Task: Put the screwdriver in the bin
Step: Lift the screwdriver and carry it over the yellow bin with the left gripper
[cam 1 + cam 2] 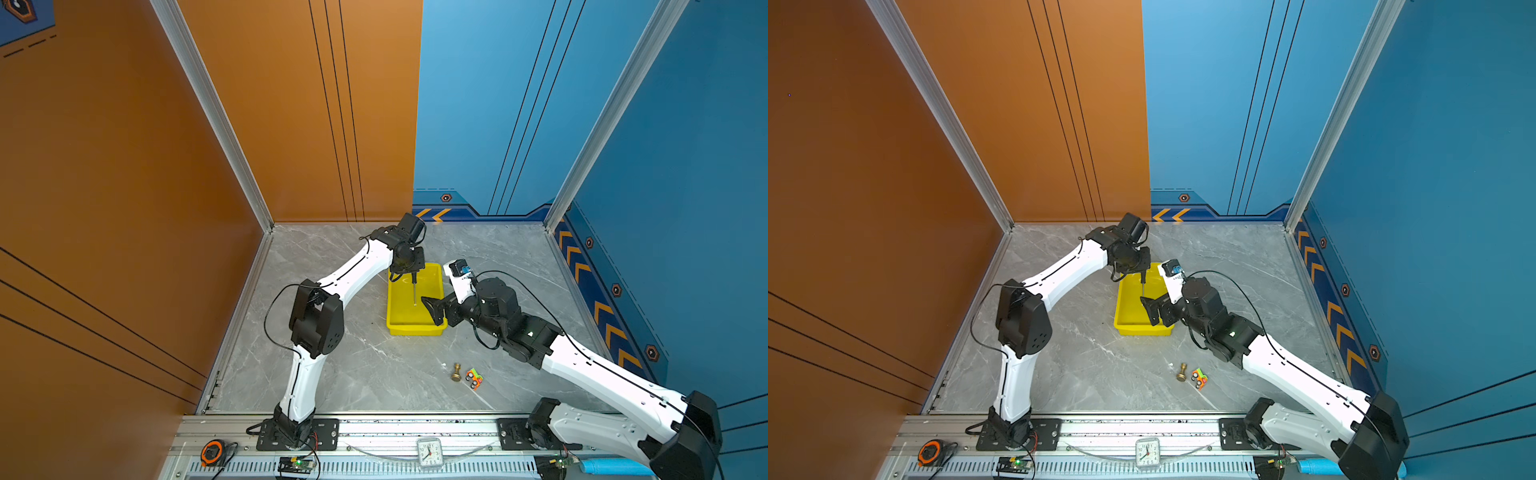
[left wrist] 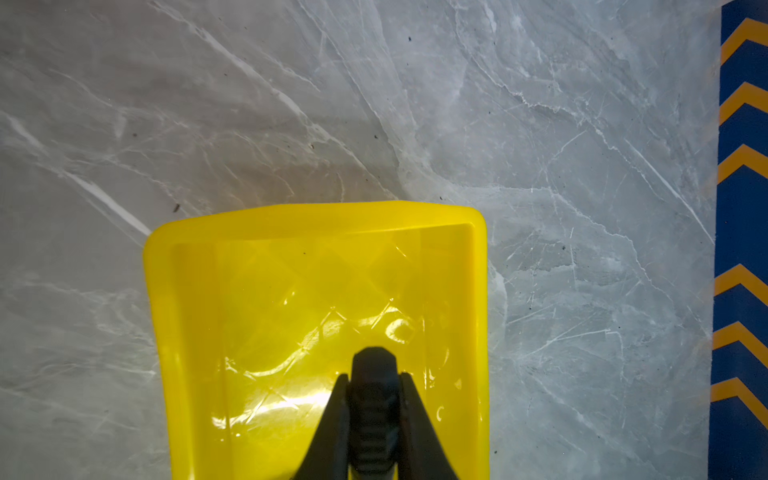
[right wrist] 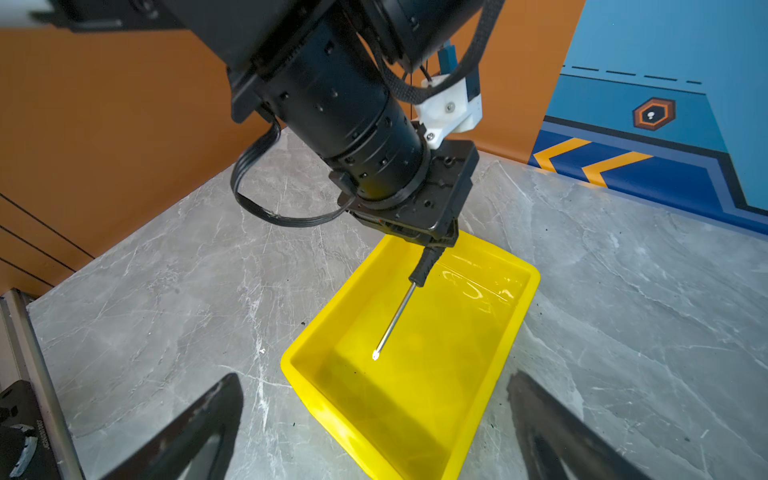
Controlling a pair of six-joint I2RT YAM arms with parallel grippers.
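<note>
Both arms wear glossy white shells dotted with small black screws, joined by matte black housings. On the left arm (image 1: 357, 270), a thin black cable (image 1: 266, 318) loops out at nine o'clock from the elbow housing (image 1: 320, 328), whose side bears a ring of small holes. The right arm (image 1: 602, 374) has a green light (image 1: 530, 333) on one joint and a white-and-blue camera bracket (image 1: 457, 272) at eleven o'clock from its wrist. The right gripper (image 3: 376, 378) has flat black fingers (image 3: 199, 424).
</note>
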